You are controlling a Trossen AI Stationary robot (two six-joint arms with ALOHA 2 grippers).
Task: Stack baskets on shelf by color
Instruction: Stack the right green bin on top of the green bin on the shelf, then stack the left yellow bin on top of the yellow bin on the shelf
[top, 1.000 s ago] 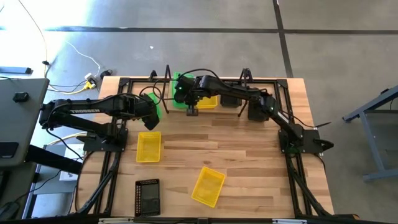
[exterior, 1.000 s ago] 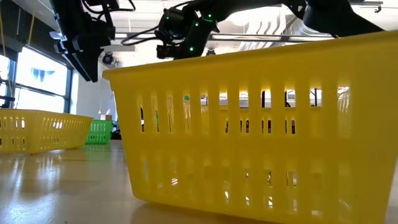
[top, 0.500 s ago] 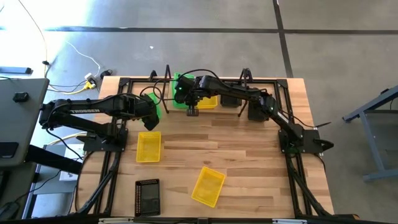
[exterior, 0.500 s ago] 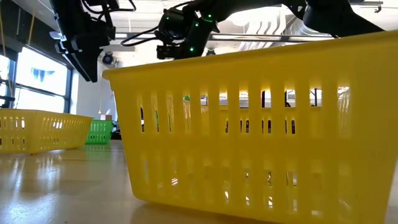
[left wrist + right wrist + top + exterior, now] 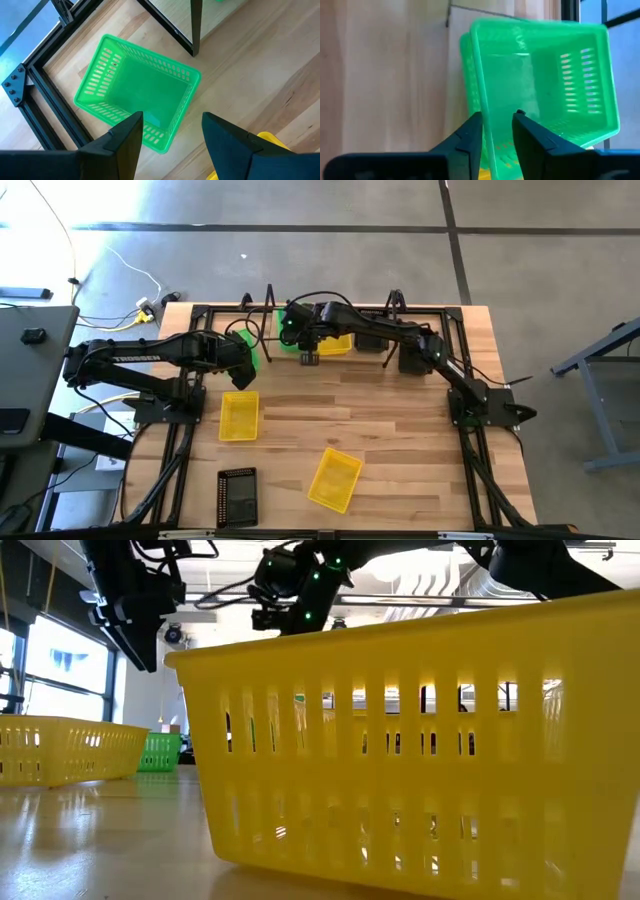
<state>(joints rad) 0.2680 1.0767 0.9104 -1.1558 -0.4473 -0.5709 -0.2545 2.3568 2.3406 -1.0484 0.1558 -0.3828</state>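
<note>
My right gripper [image 5: 497,135] is at the far left of the shelf [image 5: 270,298], opening on a green basket [image 5: 540,85] above a second green basket [image 5: 466,75]. A yellow basket [image 5: 335,342] sits on the shelf beside them. My left gripper [image 5: 170,145] is open and empty over a third green basket [image 5: 140,95], which rests on its bottom on the table's left side. Two more yellow baskets [image 5: 238,415] [image 5: 335,478] and a black one [image 5: 237,495] rest on the near table. My right gripper is letting go of the upper green basket's side wall [image 5: 489,117] at its rim, one finger inside the basket and one outside. The fingers come from above, pointing down. The basket sits open side up, tilted, over the second green basket; whether the two touch I cannot tell.
The shelf's upright looped ends [image 5: 395,300] stand at the table's far edge. Black frame rails [image 5: 30,85] run along the table's left side by the green basket. In the low view the near yellow basket [image 5: 420,740] fills most of the picture.
My right gripper has started to open and let go of the green basket.
</note>
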